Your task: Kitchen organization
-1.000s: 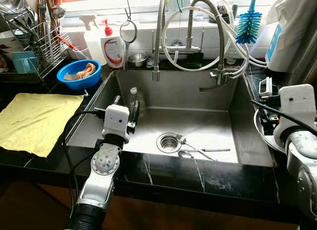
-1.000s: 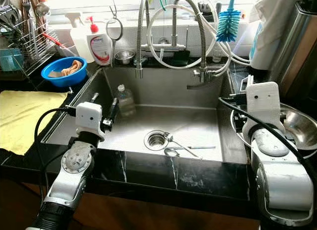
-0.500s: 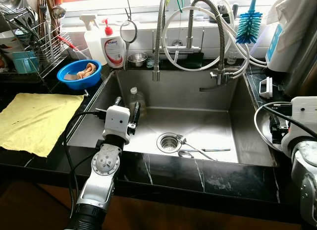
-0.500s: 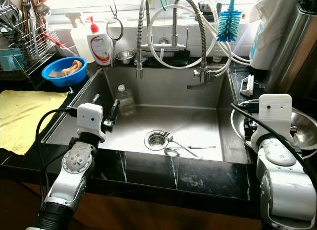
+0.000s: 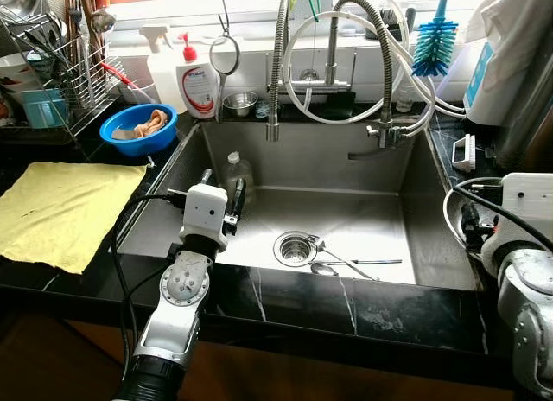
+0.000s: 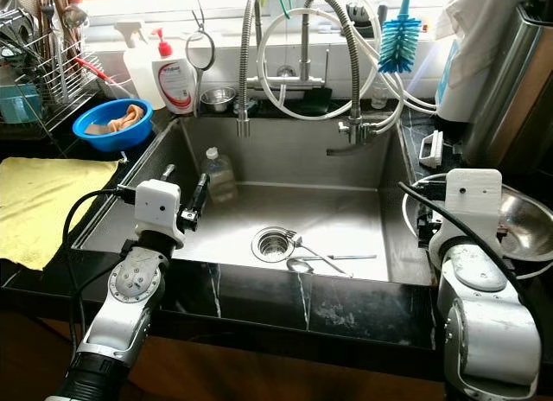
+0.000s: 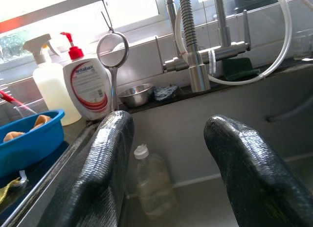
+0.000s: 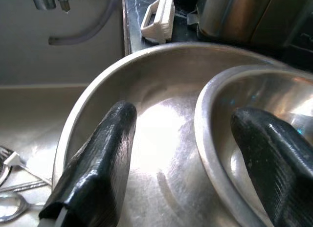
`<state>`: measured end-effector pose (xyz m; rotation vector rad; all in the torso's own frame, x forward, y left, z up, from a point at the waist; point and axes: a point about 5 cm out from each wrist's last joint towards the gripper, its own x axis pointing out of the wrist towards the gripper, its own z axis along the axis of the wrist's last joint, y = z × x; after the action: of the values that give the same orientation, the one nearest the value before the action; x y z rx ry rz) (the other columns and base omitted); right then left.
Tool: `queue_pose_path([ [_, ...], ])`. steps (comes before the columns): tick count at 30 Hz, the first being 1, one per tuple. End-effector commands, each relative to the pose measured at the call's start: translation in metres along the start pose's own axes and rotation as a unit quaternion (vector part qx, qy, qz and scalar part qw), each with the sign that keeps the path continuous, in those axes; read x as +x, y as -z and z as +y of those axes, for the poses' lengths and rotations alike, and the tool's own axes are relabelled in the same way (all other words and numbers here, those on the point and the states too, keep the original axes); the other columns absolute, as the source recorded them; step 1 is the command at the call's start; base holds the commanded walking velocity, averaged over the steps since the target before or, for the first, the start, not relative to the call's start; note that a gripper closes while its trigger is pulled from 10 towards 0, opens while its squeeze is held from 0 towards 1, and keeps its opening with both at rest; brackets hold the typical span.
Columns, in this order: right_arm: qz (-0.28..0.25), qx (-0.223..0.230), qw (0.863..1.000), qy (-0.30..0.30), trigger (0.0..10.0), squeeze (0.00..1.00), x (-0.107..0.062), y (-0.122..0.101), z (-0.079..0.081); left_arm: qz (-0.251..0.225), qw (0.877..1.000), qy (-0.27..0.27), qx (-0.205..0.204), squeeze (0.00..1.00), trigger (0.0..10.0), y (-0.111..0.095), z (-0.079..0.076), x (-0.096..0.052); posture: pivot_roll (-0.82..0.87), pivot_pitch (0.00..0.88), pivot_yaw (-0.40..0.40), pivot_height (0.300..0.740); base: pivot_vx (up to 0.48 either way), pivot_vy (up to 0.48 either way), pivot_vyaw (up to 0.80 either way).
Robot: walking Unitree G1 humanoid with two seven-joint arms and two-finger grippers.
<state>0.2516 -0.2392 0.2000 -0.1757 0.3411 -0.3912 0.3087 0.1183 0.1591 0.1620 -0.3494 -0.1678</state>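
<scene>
Two nested steel bowls sit at the right edge of the frame beside the sink. My right gripper hovers with fingers apart, straddling the inner bowl's rim; next I'd lower and close. Left gripper waits spread, lower left, facing a plastic bottle.

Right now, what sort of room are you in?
Most likely a home kitchen: a steel sink with spoons by its drain, a dish rack with utensils, and a dish soap bottle on the counter.

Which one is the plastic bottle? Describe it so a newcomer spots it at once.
Start at the steel sink and go to its back left corner. The plastic bottle stands there upright: clear with a white cap, the only container inside the basin.
</scene>
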Motion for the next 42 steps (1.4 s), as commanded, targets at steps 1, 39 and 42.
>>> queue_pose_path([
  [1,0.005,0.006,1.000,-0.004,7.1,0.00,0.001,0.003,0.003,-0.005,1.000,0.006,0.005,0.00,10.0,-0.001,0.002,0.000,-0.28,0.000,0.099,0.740,0.000,0.000,0.00],
  [39,-0.066,0.046,0.997,0.010,0.0,0.00,0.005,-0.023,0.000,-0.005,0.999,0.035,0.005,0.00,10.0,-0.003,0.000,0.006,-0.27,0.000,0.123,0.740,0.000,0.000,0.00],
  [42,-0.093,0.042,0.995,0.015,0.0,0.00,0.001,-0.038,-0.004,-0.004,0.999,0.035,0.004,0.00,10.0,-0.003,-0.001,0.006,-0.27,0.000,0.122,0.740,0.000,0.000,0.00],
])
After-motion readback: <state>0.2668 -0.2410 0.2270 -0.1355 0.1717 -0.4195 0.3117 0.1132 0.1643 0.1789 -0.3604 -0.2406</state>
